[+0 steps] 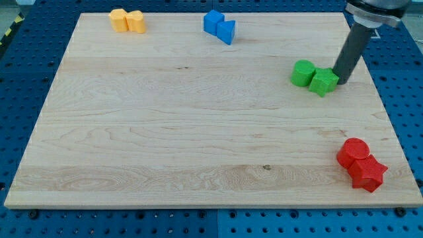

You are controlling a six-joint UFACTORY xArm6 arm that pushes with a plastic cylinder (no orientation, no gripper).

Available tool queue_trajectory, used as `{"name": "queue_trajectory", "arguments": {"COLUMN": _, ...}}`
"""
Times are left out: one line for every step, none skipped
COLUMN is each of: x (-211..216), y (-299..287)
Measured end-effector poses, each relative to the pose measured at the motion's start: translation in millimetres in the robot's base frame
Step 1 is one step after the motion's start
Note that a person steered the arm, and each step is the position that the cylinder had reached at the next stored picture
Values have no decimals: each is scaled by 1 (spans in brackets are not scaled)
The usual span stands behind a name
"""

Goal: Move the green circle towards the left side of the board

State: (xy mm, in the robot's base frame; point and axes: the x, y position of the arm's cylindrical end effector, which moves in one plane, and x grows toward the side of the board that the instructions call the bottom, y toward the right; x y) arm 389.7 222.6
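Observation:
The green circle lies on the wooden board at the view's right, upper half. A green star-shaped block touches it on its right side. My tip rests on the board just right of the green star, touching or nearly touching it, with the dark rod rising to the view's upper right. The green circle is left of the star, on the far side from my tip.
Two orange blocks sit together at the view's top left. Two blue blocks sit at the top centre. A red circle and a red star-shaped block sit together at the bottom right, near the board's edge.

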Motion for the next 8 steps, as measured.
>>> {"name": "queue_trajectory", "arguments": {"x": -11, "y": -15}}
{"name": "queue_trajectory", "arguments": {"x": -11, "y": -23}}
{"name": "queue_trajectory", "arguments": {"x": -10, "y": -36}}
{"name": "queue_trajectory", "arguments": {"x": -9, "y": -60}}
{"name": "queue_trajectory", "arguments": {"x": -9, "y": -88}}
{"name": "queue_trajectory", "arguments": {"x": -8, "y": -119}}
{"name": "queue_trajectory", "arguments": {"x": -9, "y": -147}}
{"name": "queue_trajectory", "arguments": {"x": -10, "y": -173}}
